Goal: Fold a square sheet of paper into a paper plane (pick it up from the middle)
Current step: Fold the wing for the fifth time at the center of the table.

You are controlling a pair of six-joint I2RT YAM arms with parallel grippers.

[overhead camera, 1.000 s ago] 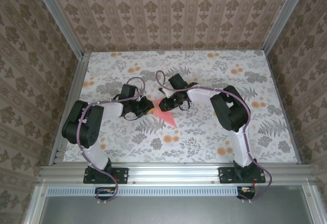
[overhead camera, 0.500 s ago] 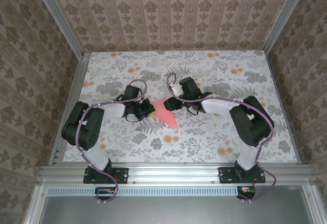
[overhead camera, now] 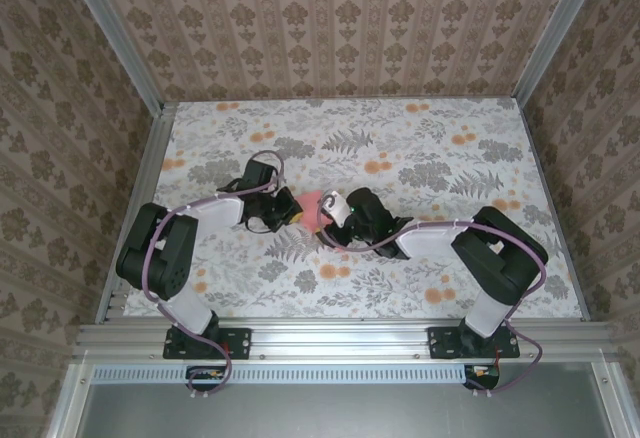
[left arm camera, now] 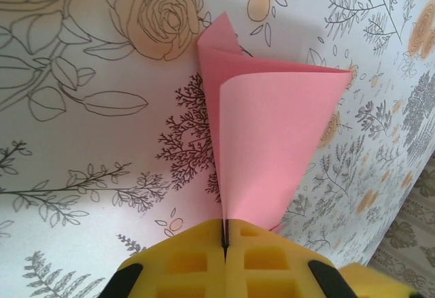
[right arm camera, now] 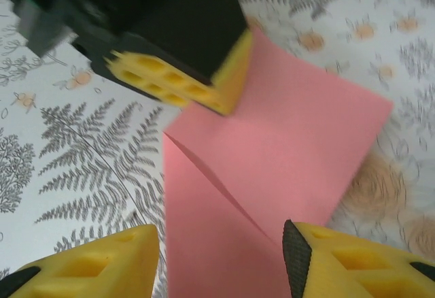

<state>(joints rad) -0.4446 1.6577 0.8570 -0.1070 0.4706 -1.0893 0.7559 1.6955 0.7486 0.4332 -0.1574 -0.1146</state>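
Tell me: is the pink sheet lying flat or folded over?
Folded over, not flat. In the left wrist view the sheet curls back on itself, its layers pinched together in the shut left gripper.

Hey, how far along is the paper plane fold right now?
Early on. Done: one crease runs across the pink sheet. In hand: the left claw pinches its edge shut, the sheet curling over loosely; the right claw stands open astride it. Left: pressing that fold flat and every later fold; no dart shape yet.
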